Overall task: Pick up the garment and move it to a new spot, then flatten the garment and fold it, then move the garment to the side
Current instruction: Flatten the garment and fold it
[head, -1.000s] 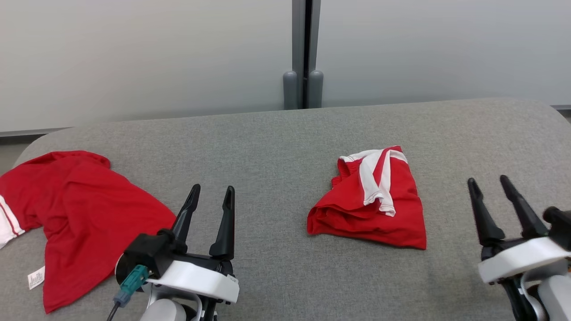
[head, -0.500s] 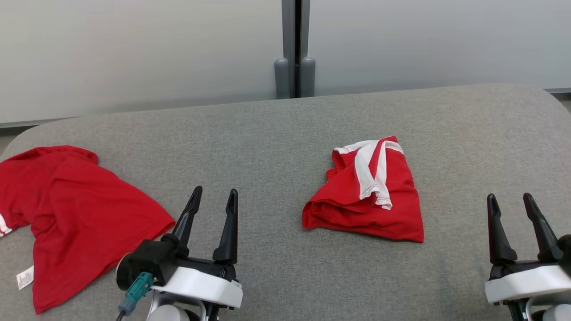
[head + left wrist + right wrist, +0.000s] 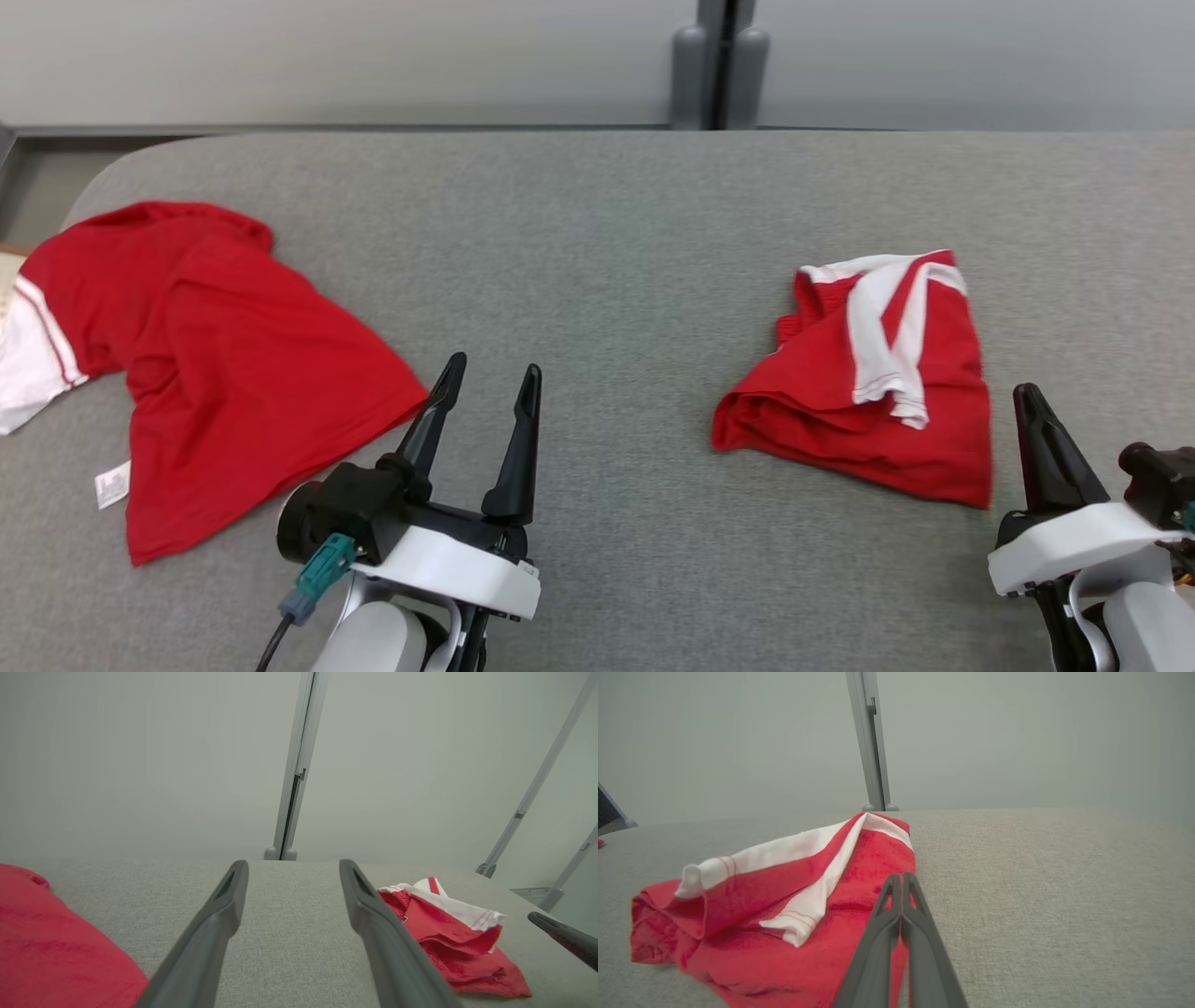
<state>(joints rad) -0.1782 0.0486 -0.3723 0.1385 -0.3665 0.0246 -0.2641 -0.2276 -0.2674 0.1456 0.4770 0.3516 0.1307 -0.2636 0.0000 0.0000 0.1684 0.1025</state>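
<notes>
A folded garment [image 3: 868,392], red with a broad white band doubled over its top, lies on the grey padded surface [image 3: 607,233], its layered folds bunched at the near-left corner. Everything else is placed from this bundle.

Just to its right, close to its near-right corner, is the right gripper [image 3: 1027,397]. Its two dark fingers are pressed together into a single point, with no cloth seen between them. In the right wrist view the joined fingers overlap the bundle's red edge, but it is not clear whether they touch the cloth or sit just above it.

Well to the bundle's left, and slightly nearer the robot, is the left gripper [image 3: 495,366]. Its fingers are spread wide and hold nothing; the gap between them shows bare grey fabric.

Farther left again, well apart from the bundle, a red shirt [image 3: 233,373] lies loosely spread and rumpled. Its nearest corner reaches almost to the left gripper's fingertips. A white sleeve [image 3: 23,373] with thin red stripes sticks out on the shirt's far-left side, and a small white label [image 3: 112,485] shows at its near edge.

Behind the bundle and a little left, past the surface's back edge, a grey double post [image 3: 719,56] rises against a pale wall.
</notes>
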